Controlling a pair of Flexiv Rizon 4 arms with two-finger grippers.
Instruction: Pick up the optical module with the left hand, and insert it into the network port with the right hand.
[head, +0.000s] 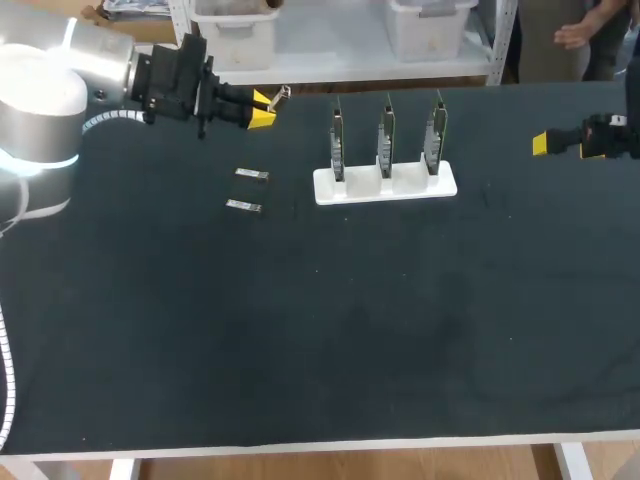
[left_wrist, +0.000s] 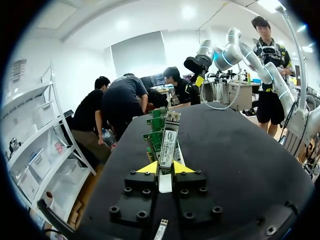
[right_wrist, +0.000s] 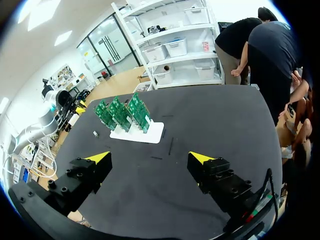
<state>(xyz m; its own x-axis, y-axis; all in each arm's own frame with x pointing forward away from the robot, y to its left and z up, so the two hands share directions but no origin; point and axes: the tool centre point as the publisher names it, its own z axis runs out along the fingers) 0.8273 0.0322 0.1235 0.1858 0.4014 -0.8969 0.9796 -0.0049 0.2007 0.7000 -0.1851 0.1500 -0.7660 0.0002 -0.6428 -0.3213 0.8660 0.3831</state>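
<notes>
Starting at the left: the left gripper (head: 262, 110) is held up over the far left part of the table (head: 320, 340), jaws closed down narrow on the module (left_wrist: 169, 140). It's pinched by one end between the yellow tips, with most of its length sticking out ahead, clear of the table.

Just below that, a spare module (head: 252, 174) and a second spare (head: 243, 206) are lying flat on the cloth, near each other and untouched.

Further right, a white stand (head: 445, 187) carries three green cards (head: 386, 135) upright in a row. Where exactly the module has to plug in can't be made out at this size.

At the far right, the right gripper (right_wrist: 149, 158) hangs over the table with its jaws spread wide and nothing between them, well apart from the stand.

Handling-wise, the module is judged to be light, stiff and metal-cased, so probably a bit slick under the pads. No real weight problem is expected, but twisting in the grip is. The plug-in end looks like the part to be kept untouched. Since it's gripped at one end, the free middle is left for the right side, and the flat long faces would be the place to be taken hold of, squarely, so it goes in straight.
</notes>
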